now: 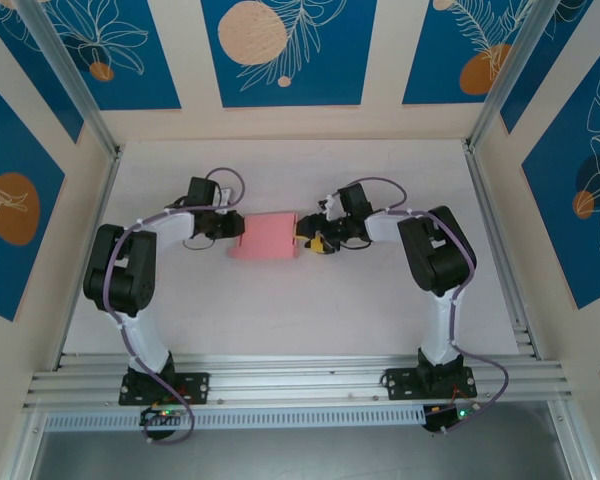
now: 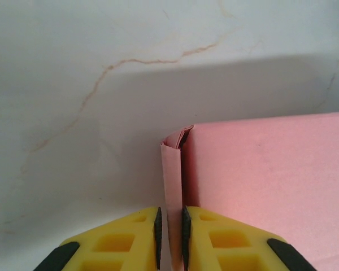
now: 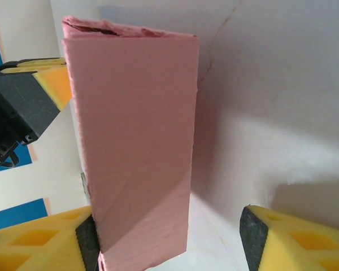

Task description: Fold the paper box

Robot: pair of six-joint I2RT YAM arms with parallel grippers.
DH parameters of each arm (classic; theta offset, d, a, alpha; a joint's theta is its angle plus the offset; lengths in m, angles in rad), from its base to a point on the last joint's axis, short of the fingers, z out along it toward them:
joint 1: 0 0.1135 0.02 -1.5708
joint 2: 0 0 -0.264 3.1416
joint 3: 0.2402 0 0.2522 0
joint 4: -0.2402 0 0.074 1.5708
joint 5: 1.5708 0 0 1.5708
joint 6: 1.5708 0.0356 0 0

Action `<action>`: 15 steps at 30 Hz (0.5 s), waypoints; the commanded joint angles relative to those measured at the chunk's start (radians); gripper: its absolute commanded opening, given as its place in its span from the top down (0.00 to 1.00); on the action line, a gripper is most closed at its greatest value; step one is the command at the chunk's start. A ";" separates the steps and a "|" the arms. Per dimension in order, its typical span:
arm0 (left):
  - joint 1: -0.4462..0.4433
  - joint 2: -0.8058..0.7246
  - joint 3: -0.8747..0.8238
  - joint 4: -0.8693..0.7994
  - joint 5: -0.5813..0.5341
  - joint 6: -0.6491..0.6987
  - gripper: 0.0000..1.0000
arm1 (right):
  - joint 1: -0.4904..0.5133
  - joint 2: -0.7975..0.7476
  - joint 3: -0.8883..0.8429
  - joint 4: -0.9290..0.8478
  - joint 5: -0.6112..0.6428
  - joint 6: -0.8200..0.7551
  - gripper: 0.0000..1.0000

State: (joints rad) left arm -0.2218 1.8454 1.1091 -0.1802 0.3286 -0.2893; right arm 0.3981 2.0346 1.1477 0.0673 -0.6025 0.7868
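The pale pink paper box (image 1: pixel 265 238) lies mid-table between both arms. My left gripper (image 1: pixel 236 228) is at its left end. In the left wrist view its yellow fingers (image 2: pixel 130 237) are shut on a thin upright pink flap (image 2: pixel 172 175) at the edge of the paper box (image 2: pixel 260 180). My right gripper (image 1: pixel 306 240) is at the box's right end. In the right wrist view the paper box (image 3: pixel 135 141) rests against the left pad (image 3: pixel 87 240), while the right pad (image 3: pixel 253 231) stands well apart from it, so that gripper (image 3: pixel 169 237) is open.
The white marbled table (image 1: pixel 310 310) is walled by cream panels with blue prints. An aluminium rail (image 1: pixel 300 380) runs along the near edge by the arm bases. The left gripper's finger (image 3: pixel 39 84) shows beyond the box in the right wrist view.
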 commanded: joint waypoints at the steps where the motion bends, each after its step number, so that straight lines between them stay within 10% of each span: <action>1: -0.028 0.042 -0.014 -0.075 0.055 0.001 0.81 | 0.050 0.025 0.033 0.109 -0.047 0.075 0.34; 15: -0.027 0.040 0.033 -0.136 0.011 0.039 0.81 | 0.030 -0.132 -0.145 0.249 -0.069 0.107 0.31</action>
State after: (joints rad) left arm -0.2306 1.8477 1.1275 -0.2283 0.3153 -0.2779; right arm 0.4175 1.9423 1.0286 0.2497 -0.6346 0.8757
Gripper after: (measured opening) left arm 0.189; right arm 0.682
